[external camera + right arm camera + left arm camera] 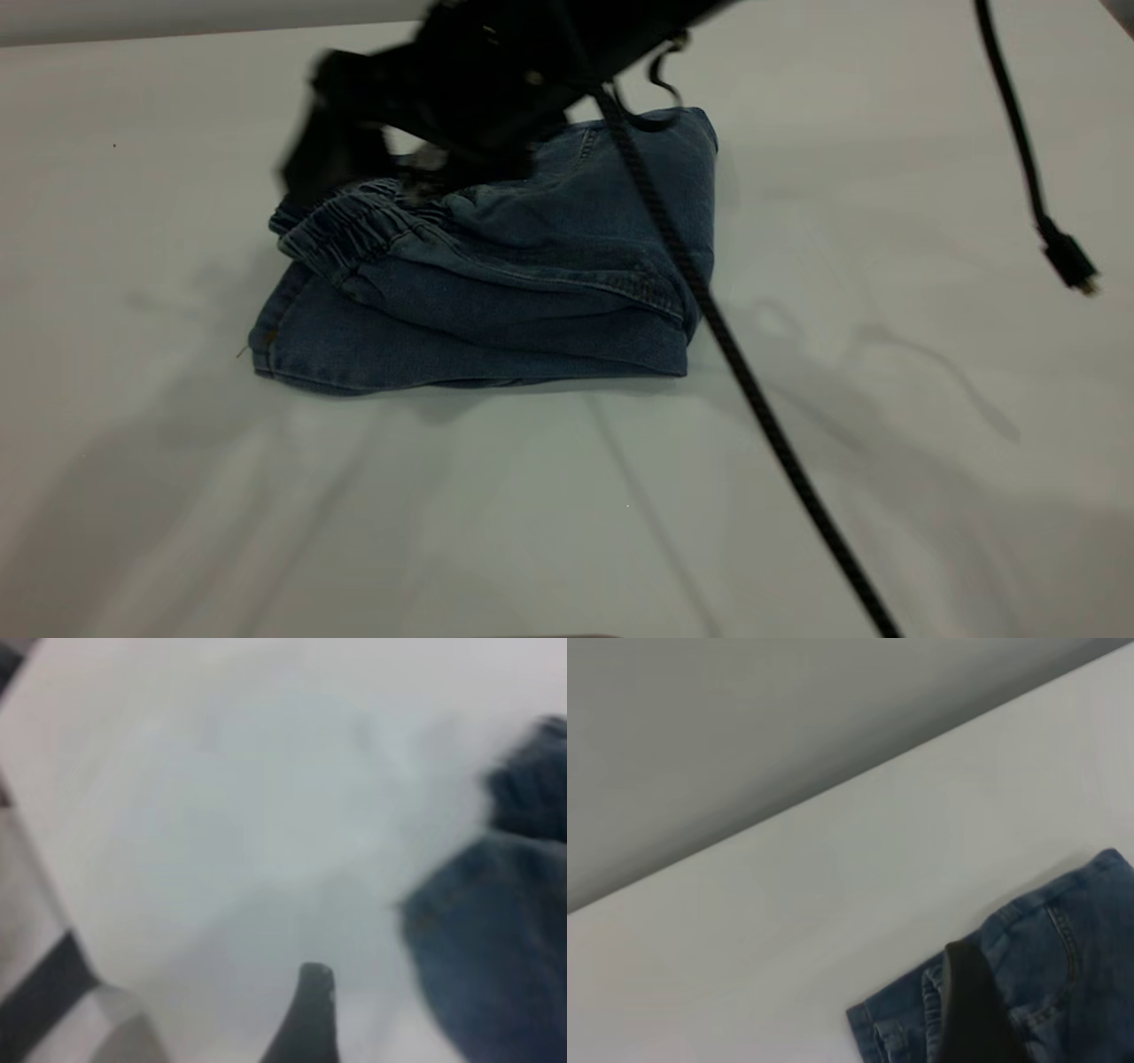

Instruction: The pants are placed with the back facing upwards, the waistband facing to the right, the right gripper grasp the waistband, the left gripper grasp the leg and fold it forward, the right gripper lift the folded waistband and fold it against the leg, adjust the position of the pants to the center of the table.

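The pants point(496, 275) lie on the table point(886, 487) as a compact folded bundle, nearer the far edge than the near one and a little left of the middle. The gathered waistband point(354, 230) sits on top toward the bundle's left end, over the layer beneath, so both folds look done. What seems left is nudging the bundle to the centre.

In the exterior view a black gripper point(390, 168) reaches in from the upper right and sits over the waistband at the bundle's far left corner; judging by where it enters, it is probably the right one, though that is uncertain. Whether its fingers pinch the cloth or stand apart cannot be told. A braided cable point(753, 390) runs across the bundle toward the near edge.

The left wrist view adds the bare table beyond the far edge of the denim and one dark finger point(974, 1010) over it. The right wrist view shows a single fingertip point(310, 1010) above bare table, with denim just beside it.
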You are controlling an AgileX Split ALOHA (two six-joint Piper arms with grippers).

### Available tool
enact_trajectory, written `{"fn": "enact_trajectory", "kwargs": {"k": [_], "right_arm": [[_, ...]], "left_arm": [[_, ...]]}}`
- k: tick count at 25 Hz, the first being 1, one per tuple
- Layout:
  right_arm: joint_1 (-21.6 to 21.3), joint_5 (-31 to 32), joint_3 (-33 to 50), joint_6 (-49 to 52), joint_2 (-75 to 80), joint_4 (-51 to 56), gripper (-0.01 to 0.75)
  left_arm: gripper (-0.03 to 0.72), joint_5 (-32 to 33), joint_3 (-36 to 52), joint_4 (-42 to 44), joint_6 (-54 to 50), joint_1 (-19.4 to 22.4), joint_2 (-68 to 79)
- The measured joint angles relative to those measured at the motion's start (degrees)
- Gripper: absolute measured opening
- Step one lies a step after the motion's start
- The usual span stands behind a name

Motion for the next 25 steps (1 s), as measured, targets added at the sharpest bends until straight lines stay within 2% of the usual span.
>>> {"fn": "enact_trajectory", "kwargs": {"k": [4,8,10,12,14,16,19,25], "right_arm": [[1.80,-1.53,-4.71,12.05,0.00,-10.96,0.629],[2.75,-2.13,-10.41,41.03,0.31,-34.76,0.560],[2.86,1.65,-13.94,58.39,1.50,-49.98,0.540],[3.28,8.18,-19.36,72.53,3.50,-62.73,0.533],[4.22,15.09,-25.11,82.53,6.26,-73.86,0.531],[4.84,19.13,-31.23,91.22,8.95,-79.97,0.531],[5.05,22.47,-37.60,100.04,12.59,-83.07,0.531],[5.05,22.91,-39.73,107.56,17.77,-86.44,0.531]], "left_arm": [[0.390,0.31,0.00,0.00,0.00,0.00,0.04],[0.390,0.31,0.00,0.00,0.00,0.00,0.04],[0.390,0.31,0.00,0.00,0.00,0.00,0.04],[0.390,0.31,0.00,0.00,0.00,0.00,0.04],[0.390,0.31,0.00,0.00,0.00,0.00,0.04],[0.390,0.31,0.00,0.00,0.00,0.00,0.04],[0.390,0.49,0.00,0.00,0.00,0.00,0.04],[0.390,0.87,0.00,-0.28,0.00,0.00,0.04]]}}
